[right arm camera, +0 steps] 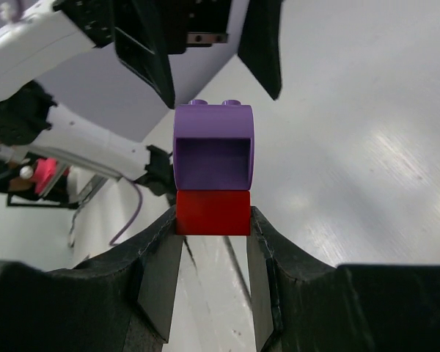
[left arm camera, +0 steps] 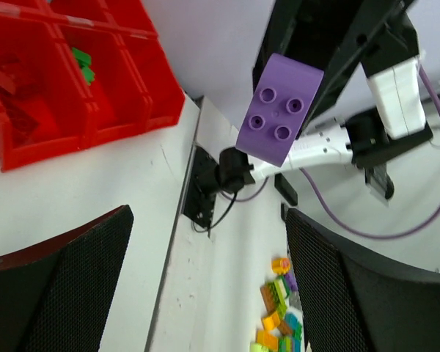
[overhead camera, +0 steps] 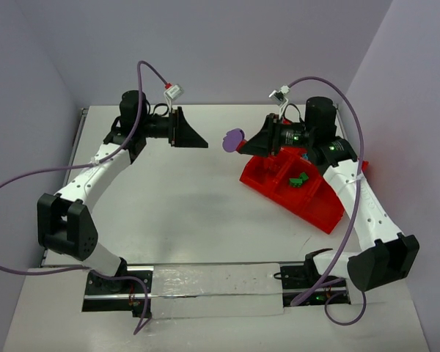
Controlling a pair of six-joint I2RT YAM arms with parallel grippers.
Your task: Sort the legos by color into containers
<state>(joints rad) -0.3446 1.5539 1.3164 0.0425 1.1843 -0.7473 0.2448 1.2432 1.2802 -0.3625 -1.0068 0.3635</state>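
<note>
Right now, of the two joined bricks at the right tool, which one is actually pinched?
The red brick, clamped between the fingers of the right tool. The purple brick only rides on its far end, beyond the fingertips, touching neither.

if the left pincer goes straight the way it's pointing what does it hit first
Probably the purple piece, stuck on the red brick the right pincer holds, directly ahead of the open left pincer; the gap between looks free.
</note>
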